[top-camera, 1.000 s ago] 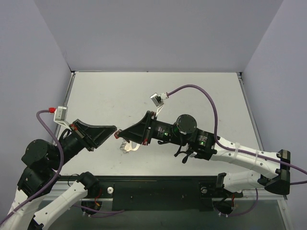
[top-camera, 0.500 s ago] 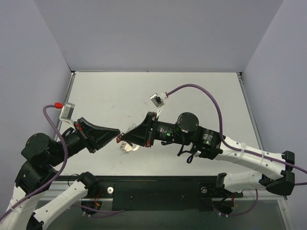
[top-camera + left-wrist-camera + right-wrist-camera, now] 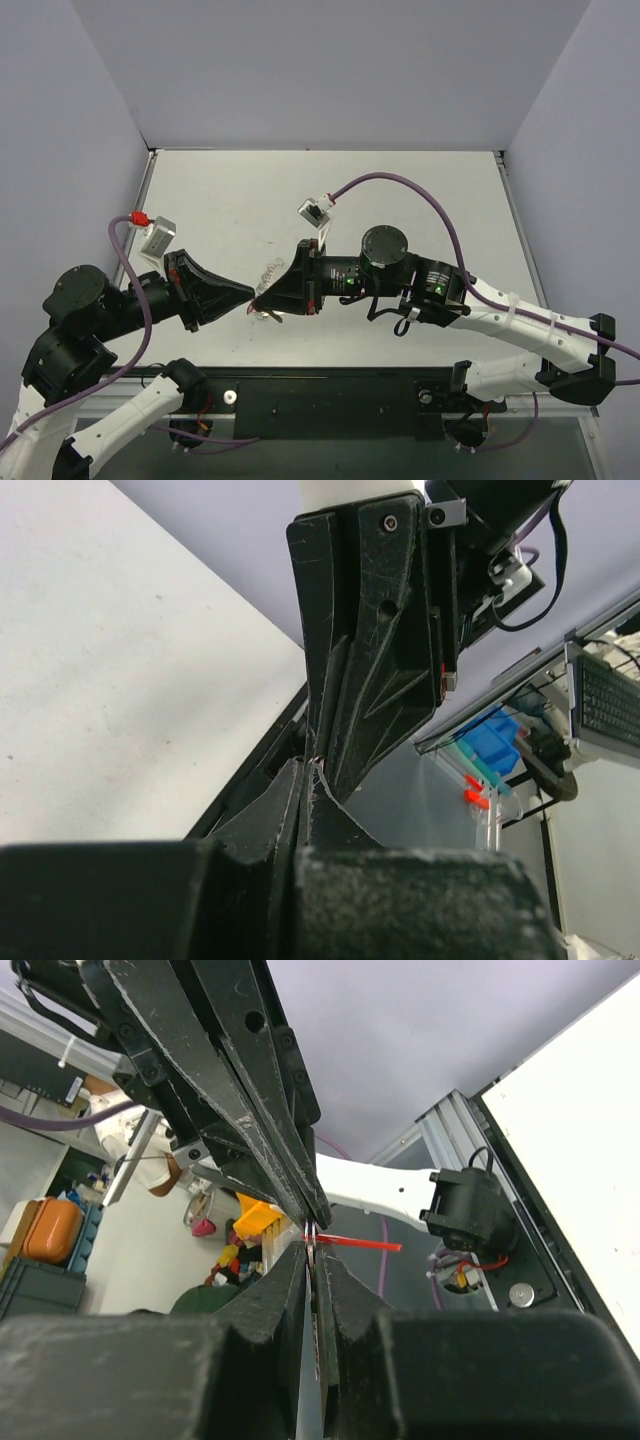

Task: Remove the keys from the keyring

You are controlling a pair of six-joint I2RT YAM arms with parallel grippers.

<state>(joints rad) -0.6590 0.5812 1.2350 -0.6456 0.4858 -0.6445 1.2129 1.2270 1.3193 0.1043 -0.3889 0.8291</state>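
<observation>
Step in hand: working the key off the ring. No separation is evident yet.

Left gripper (image 3: 246,296): jaws pressed fully together, reaching in from the left. Right gripper (image 3: 260,296): jaws likewise pressed together, reaching in from the right. The two sets of tips meet nose to nose above the near part of the table (image 3: 420,200).

The keyring (image 3: 270,313) shows from above as a small silvery glint just beside and below the right gripper's tips. In the right wrist view a thin wire sits exactly where the tips meet. The key (image 3: 352,1244) appears as a narrow red sliver, edge-on, pointing away to the right from that spot (its metal blade cannot be made out). Which gripper pinches the wire and which, if either, pinches the key cannot be settled. The contact point is too small and is masked by the fingers.

Assessment: the key seems to be on the ring, so the task is unfinished.

The next move calls for one gripper to hold the ring firm while the other slides the key along the coil to its open end. The motion should be small, since a slip at this scale would likely drop both.
</observation>
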